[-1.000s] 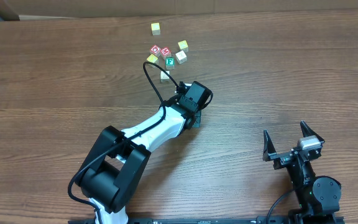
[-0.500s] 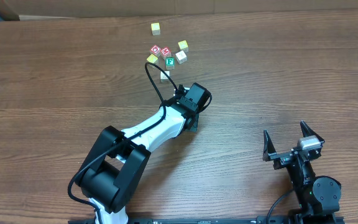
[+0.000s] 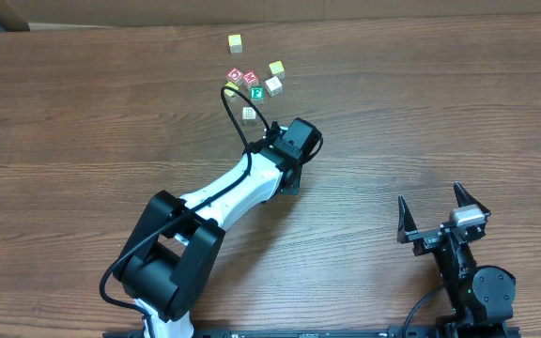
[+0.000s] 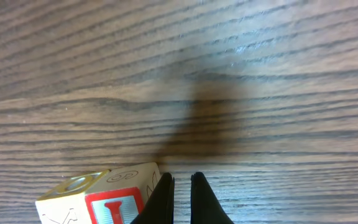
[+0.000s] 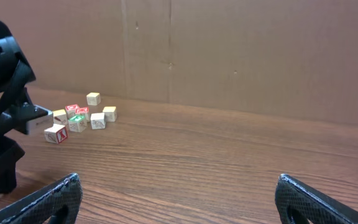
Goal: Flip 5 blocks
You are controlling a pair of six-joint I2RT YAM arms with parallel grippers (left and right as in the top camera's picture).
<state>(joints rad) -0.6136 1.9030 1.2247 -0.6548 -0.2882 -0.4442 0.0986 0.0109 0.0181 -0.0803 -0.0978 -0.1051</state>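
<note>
At the far middle of the desk (image 3: 421, 94): blocks (image 3: 273, 85) sat in a loose cluster, a green "F" (image 3: 256, 93) among them; one lay apart, nearer the left arm (image 3: 242, 188).
Nearest cube: the "I" block (image 4: 104, 200), pale with a red letter, stood flat on the wood at the bottom left of the left wrist view.
Left pincer (image 4: 180, 182): fingers pressed together, holding nothing, tips low over the wood just beside the "I" block's right side; contact could not be told.
Right pincer (image 3: 432, 214): fingers wide apart, empty, well apart from the blocks.
Step in hand: probably tipping the "I" block over with the joined tips, or lining up to grasp it.
Doing it well: the push wanted to land high on the side wall, so the cube rolled rather than slid; short, one face only; aimed away from the cluster so no neighbour was knocked.
Risk: a low push would likely skid the cube along the smooth grain; a hard one could tumble it two faces.
Progress: could not be judged from the faces shown.
</note>
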